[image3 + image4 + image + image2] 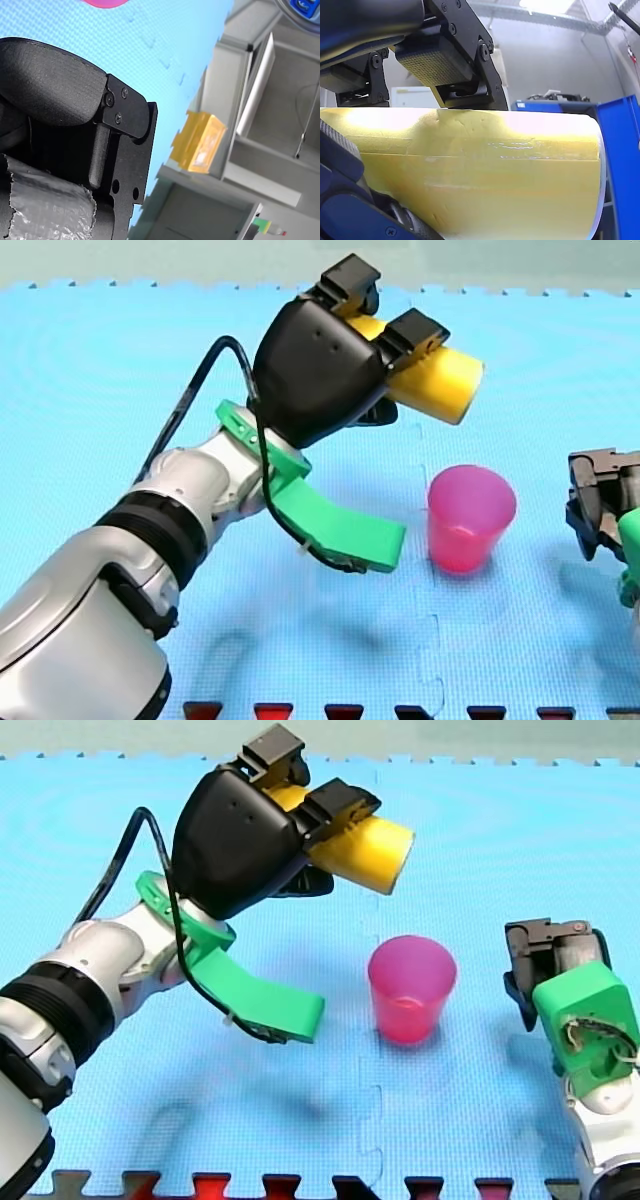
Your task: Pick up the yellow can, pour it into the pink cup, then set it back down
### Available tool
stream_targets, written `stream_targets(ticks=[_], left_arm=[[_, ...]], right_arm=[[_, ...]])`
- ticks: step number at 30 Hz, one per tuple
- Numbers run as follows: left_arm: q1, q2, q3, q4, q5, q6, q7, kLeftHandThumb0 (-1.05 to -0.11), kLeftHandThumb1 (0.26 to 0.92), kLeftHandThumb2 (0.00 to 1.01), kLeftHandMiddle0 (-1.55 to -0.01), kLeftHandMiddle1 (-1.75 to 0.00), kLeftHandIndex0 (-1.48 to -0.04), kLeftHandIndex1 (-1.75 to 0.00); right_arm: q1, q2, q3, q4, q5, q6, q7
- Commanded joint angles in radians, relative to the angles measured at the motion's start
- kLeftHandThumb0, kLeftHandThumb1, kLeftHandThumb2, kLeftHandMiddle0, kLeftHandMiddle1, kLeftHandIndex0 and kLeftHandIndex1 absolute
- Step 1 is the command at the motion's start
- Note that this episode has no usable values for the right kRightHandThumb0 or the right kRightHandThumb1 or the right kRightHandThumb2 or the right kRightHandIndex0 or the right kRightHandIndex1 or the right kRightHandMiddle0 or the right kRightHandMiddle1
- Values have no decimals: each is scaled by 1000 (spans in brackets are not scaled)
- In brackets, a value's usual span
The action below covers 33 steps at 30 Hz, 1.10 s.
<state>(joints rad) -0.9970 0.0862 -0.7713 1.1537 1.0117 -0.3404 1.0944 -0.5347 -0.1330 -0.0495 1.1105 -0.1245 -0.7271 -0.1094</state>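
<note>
Left hand (245, 840) clamped around yellow can (365, 850), raised above the blue foam mat (500, 820).
Can tipped almost level, free end toward the pink cup (410, 990), which stands upright below it mid-mat. Right hand (550, 965), empty, near the mat's right edge.

No legible text, label, brand or number on anything here.

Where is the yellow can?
In the head views, the left hand holds the yellow can tilted above the pink cup; the right hand is at its right.
</note>
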Motion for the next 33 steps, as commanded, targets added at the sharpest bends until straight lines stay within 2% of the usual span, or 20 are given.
stream_targets(ticks=[1,4,11,14,18,20,21,23,24,27,30,33], left_arm=[[3,3,6,-10,-10,-5,5,-313,839,0,-831,-1620,-916,-922],[9,6,10,-17,-16,-15,2,-312,838,0,-832,-1614,-918,-901],[16,11,15,-29,-22,-23,-7,-321,835,0,-873,-1499,-998,-700],[20,13,18,-34,-23,-23,-7,-322,834,0,-886,-1460,-1018,-657],[34,13,48,-38,-50,-38,11,-324,833,0,-897,-1442,-1029,-636],[51,21,79,-33,-85,-78,42,-328,833,0,-901,-1437,-1032,-619],[66,23,99,-28,-108,-104,58,-341,835,0,-918,-1397,-1062,-522],[97,12,140,-9,-161,-146,69,-376,839,0,-989,-1193,-1141,-263],[111,4,161,2,-189,-168,65,-414,837,0,-1041,-911,-1170,-132],[149,-23,251,21,-316,-286,8,-476,781,3,-1212,-293,-1214,-18],[183,-45,331,26,-433,-368,-85,-467,756,1,-1281,-136,-1244,-10],[234,-74,440,30,-616,-483,-277,-447,743,0,-1302,-89,-1255,-8]], right_arm=[[-3,-7,0,4,1,-9,-1],[-3,-7,0,5,2,-13,0],[-3,-6,-1,5,4,-20,4],[0,-5,-7,2,16,-23,21],[-3,5,-18,3,39,-19,39],[-5,9,-26,8,53,-19,52],[-5,9,-29,10,58,-19,58],[-6,13,-36,12,71,-16,69],[-5,13,-39,11,75,-16,74],[-6,5,-33,9,64,4,69],[-6,-4,-25,4,50,19,64],[-5,-9,-26,0,50,23,70]])
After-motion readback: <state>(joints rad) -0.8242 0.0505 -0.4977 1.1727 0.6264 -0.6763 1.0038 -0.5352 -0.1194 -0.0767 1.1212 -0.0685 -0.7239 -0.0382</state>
